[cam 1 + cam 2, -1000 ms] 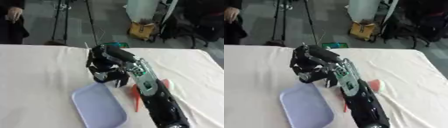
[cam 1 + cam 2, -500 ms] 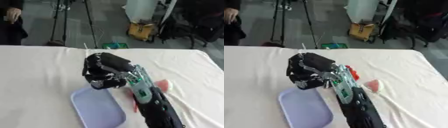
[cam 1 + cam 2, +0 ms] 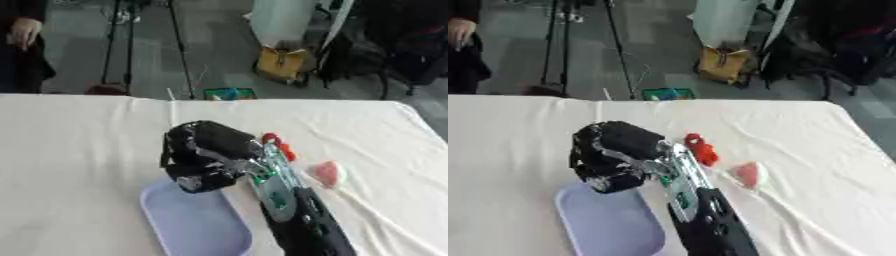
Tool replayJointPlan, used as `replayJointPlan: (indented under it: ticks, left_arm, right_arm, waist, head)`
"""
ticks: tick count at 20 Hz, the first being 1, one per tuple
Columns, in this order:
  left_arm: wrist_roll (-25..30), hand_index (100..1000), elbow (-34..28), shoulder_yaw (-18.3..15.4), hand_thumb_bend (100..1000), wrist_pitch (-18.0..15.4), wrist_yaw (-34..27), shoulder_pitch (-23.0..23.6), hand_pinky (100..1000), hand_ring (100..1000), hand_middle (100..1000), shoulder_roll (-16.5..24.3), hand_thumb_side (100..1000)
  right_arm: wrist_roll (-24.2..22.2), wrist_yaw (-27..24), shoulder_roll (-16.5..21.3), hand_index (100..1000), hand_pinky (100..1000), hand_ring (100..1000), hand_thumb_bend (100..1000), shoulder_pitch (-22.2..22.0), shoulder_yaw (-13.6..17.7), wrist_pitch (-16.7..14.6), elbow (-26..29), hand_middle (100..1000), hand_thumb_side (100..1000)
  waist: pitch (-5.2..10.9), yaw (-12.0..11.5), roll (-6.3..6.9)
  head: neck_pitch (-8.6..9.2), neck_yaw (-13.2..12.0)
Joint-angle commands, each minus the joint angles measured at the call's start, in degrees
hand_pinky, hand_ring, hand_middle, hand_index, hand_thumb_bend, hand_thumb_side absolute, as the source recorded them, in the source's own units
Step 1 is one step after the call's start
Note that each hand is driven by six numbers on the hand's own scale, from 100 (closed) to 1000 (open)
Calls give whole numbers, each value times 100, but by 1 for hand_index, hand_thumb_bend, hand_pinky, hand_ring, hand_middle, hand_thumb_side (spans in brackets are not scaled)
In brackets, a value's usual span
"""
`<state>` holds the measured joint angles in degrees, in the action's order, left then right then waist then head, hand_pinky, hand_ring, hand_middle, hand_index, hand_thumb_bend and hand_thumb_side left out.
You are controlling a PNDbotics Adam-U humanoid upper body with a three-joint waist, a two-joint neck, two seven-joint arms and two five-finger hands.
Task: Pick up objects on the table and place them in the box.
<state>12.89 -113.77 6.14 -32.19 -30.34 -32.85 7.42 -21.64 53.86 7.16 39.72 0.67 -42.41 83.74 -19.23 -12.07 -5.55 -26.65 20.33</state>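
Over the last second the right hand [image 3: 206, 156] sank a little over the far end of the lavender box [image 3: 197, 225], its fingers curled, though I could not tell around what; a red object [image 3: 701, 149] and a pink object [image 3: 747, 174] lay on the table [image 3: 79, 150].

This looks like a lab or studio workspace. A table [image 3: 79, 150] draped in white cloth stands on a grey hard floor [image 3: 219, 55]. Beyond its far edge rise black tripod legs [image 3: 179, 45], with a yellow bag [image 3: 282, 64] and dark office chairs [image 3: 411, 55] at far right.
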Motion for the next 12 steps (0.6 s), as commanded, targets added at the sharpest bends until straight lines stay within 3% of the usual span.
replayJointPlan:
  ticks: [1, 3, 4, 5, 7, 12]
  left_arm:
    - [-28, 650, -83, 4, 166, -44, -127, -117, 842, 787, 670, 49, 910]
    - [-31, 649, -83, 4, 167, -17, -178, -130, 842, 787, 670, 53, 912]
    - [-30, 648, -83, 2, 168, -3, -196, -134, 842, 787, 670, 53, 913]
    - [-27, 648, -83, 1, 168, 16, -210, -136, 842, 787, 670, 52, 913]
    - [-22, 648, -83, -4, 169, 40, -232, -141, 842, 786, 669, 48, 913]
    - [-27, 647, -83, -10, 170, 73, -271, -166, 841, 786, 668, 41, 913]
  right_arm:
    - [-930, 86, -7, 645, 459, 682, 100, 44, -49, -894, -35, 615, 100]
    - [-1146, 94, -29, 684, 479, 708, 226, 30, -124, -941, -60, 657, 114]
    - [-1263, 74, -40, 716, 500, 729, 351, 25, -155, -949, -56, 695, 211]
    - [-1389, 43, -48, 716, 500, 729, 351, 22, -189, -952, -42, 695, 211]
    - [-1603, -59, -58, 736, 526, 747, 419, 17, -220, -955, 2, 724, 313]
    - [-2093, -352, -61, 769, 577, 785, 477, 8, -239, -956, 102, 770, 375]
  waist:
    - [88, -1, 41]
    - [85, 0, 36]
    - [84, 1, 34]
    - [83, 3, 33]
    - [82, 7, 31]
    - [76, 21, 33]
  head:
    - [42, 19]
    - [44, 17]
    - [46, 13]
    - [49, 9]
    - [50, 10]
    - [44, 19]
